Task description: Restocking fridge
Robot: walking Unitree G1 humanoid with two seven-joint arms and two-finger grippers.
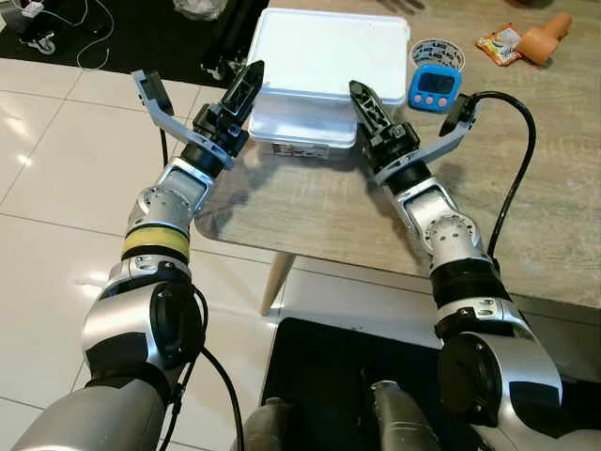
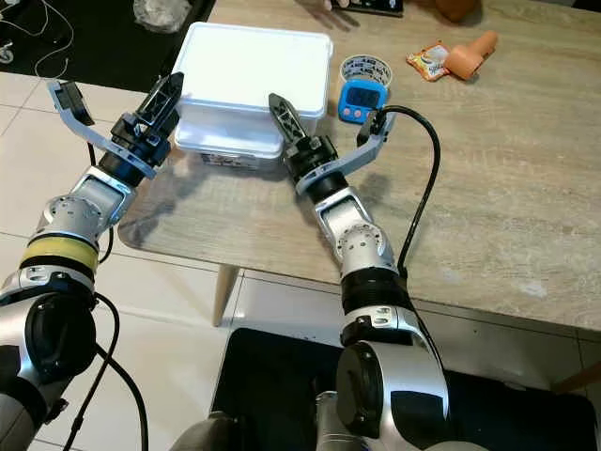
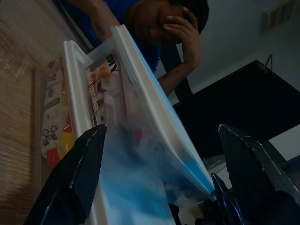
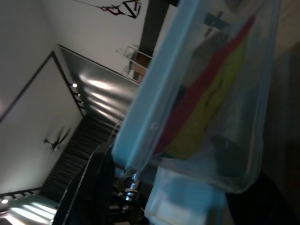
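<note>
Up close, both hands flank a stack of two white-lidded plastic containers [image 1: 319, 80] that sits at the near left corner of the wooden tabletop [image 1: 526, 188]. The left hand [image 1: 239, 99] has its fingers spread apart at the stack's left end, and the right hand [image 1: 368, 105] points at the right end; whether its fingers are apart or together cannot be told. From the head views the boxes look plain white, while the left wrist view reveals colourful packets through the clear wall, plus a person [image 3: 159, 28] behind in a blue top. The right wrist view shows red and yellow contents through the box's side. A blue timer [image 1: 435, 87], a tape roll [image 1: 438, 51] and a snack packet [image 1: 498, 43] lie to the right of the stack.
</note>
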